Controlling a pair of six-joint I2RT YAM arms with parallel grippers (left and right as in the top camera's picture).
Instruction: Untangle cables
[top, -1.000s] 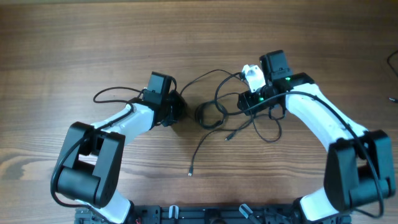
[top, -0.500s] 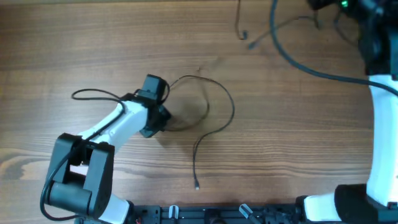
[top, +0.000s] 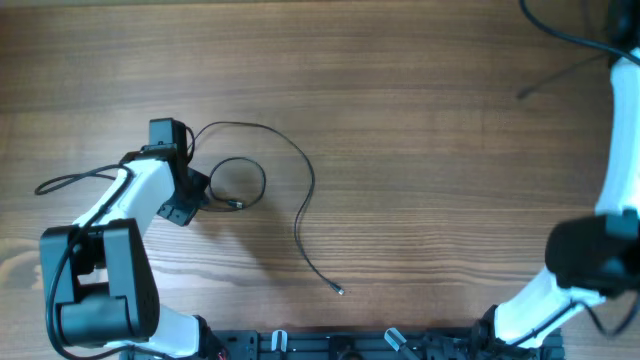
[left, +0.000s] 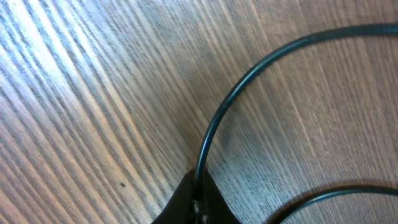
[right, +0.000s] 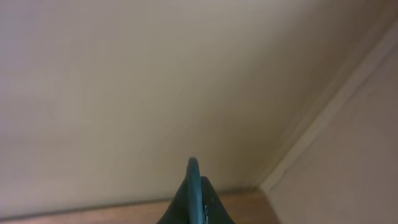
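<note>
1. The left gripper (top: 200, 190) is sitting low over the brown wood-grain table (top: 420, 180). Its 2 dark fingers are pressed together on the thin black flexible cable (top: 312, 180).
2. The left wrist view is showing this up close: the left gripper (left: 196, 202) is clamping the strand right at the fingertips. From there the thin black flexible cable (left: 217, 112) is arcing up and away to the right across the table (left: 93, 93).
3. Seen from overhead, the cable is curling into 1 small loop touching the gripper's right side. It is also sweeping in a wide arc above the loop, then running down toward the table's front edge and ending in a small plug well apart from the gripper.
4. The right arm (top: 620, 150) – white links with dark joints – is reaching up along the right edge, and its gripper is lying outside the overhead view.
5. In the right wrist view, the right gripper (right: 194, 202) is pointing at a plain beige wall. Its fingertips are closed together on a second thin dark cable (right: 194, 169) – only a short piece of it is showing above the tips.
6. A thicker black arm cable (top: 80, 178) is trailing to the left of the left arm, clear of the thin cable.
7. Nothing is lying across the loop or the long arc on the table.
</note>
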